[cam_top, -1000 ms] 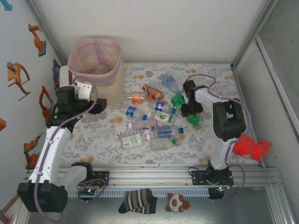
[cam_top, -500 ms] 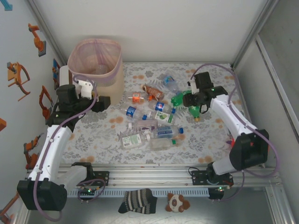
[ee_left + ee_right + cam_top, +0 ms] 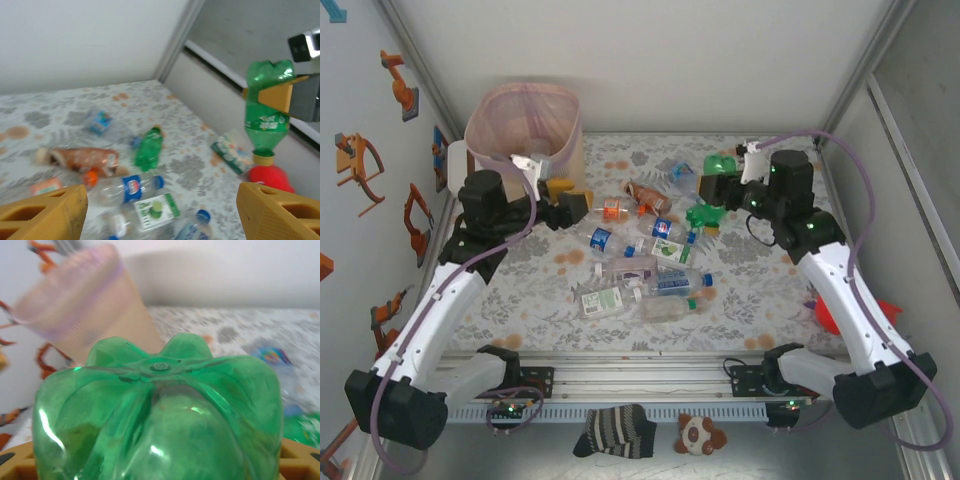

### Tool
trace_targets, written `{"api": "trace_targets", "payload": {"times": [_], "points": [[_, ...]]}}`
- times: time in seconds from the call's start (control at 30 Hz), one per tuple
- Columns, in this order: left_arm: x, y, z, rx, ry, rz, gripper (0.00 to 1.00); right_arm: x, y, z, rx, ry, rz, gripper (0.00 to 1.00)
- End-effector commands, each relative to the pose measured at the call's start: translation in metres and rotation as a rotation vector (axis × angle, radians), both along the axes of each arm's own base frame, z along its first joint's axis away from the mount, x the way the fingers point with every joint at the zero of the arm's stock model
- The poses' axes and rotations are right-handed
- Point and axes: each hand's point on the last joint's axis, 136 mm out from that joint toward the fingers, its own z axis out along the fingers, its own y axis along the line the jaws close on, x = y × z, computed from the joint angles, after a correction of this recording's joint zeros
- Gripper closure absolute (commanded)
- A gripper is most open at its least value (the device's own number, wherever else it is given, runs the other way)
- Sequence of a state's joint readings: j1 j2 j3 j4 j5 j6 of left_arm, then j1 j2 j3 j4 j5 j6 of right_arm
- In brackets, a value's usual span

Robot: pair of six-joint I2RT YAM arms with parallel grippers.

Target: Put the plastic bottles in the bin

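The right claw [image 3: 720, 182] is clamped on a green bottle [image 3: 718, 164], lifted above the far right of the tabletop [image 3: 760, 290]. It is well apart from the bin [image 3: 525, 130] at the far left corner. The left claw [image 3: 570, 200] is spread wide and empty, just beside the bin. The other plastic bottles [image 3: 640, 270] lie scattered between the two arms. Such a bottle is likely light, thin-walled and slick, and it would probably buckle under a hard squeeze. The firmer parts, the moulded base or the neck under the cap, look like the safer places to hold. From the left wrist the green bottle [image 3: 267, 115] hangs cap down, label on show, pinched near its base. From the right wrist its lobed base [image 3: 160, 405] looms close, with the bin [image 3: 75, 300] blurred beyond. The overhead view sets out the gap left to cross.
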State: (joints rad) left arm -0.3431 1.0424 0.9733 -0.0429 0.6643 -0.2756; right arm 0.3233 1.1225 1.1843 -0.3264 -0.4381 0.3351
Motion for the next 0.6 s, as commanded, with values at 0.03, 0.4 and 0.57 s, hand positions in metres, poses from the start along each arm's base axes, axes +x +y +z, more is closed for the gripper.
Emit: {"api": "trace_targets", "payload": {"times": [0.03, 0.4, 0.57], "points": [[-0.027, -0.031, 0.052, -0.102, -0.125, -0.174, 0.21, -0.033, 0.025, 0.063, 0.181, -0.154, 0.182, 0.48], [-0.093, -0.1, 0.084, -0.117, -0.286, -0.509, 0.14, -0.1, 0.062, 0.116, 0.276, -0.33, 0.466, 0.5], [-0.102, -0.124, 0.085, -0.12, -0.28, -0.589, 0.1, -0.117, 0.079, 0.122, 0.27, -0.353, 0.544, 0.5]]}}
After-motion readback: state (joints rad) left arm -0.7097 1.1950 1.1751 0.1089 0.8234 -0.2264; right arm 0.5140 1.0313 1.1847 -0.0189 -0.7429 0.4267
